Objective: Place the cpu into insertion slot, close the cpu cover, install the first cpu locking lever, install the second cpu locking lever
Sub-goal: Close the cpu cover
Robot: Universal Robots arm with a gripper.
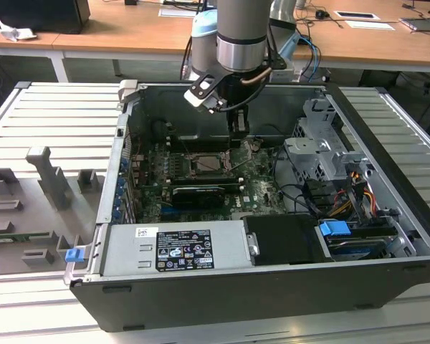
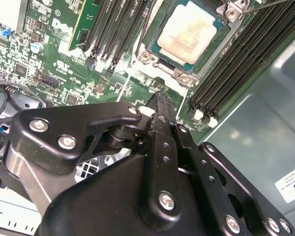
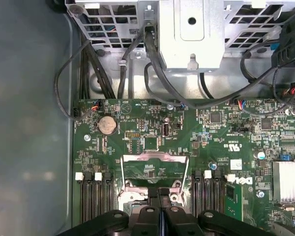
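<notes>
The cpu (image 2: 187, 30) lies flat in the insertion slot (image 2: 163, 66) with its pale metal top uncovered. The cpu cover (image 3: 155, 158) appears to stand raised at one edge of the slot, not lowered over the chip. The fingers (image 2: 161, 115) are pressed together with nothing between them. Their tips hang just above the circuit board (image 3: 137, 128), close beside the slot's rim and apart from the chip. Hazard 1: a descent slightly off line would likely bring the joined tips down on the cpu top or on the small board components near the rim. This could scratch the surface or shift the chip in its seat. Hazard 2: a push against the raised cover from a poor angle could let it drop unguided and strike the chip edge. The tips could also slip off the thin frame into the memory slots (image 2: 236, 59) alongside. Hazard 3: the computer case (image 1: 272, 279) on the desk (image 1: 43, 115) gives little clearance. The cables (image 3: 152, 73) near the drive cage could snag the arm during any wide repositioning.
</notes>
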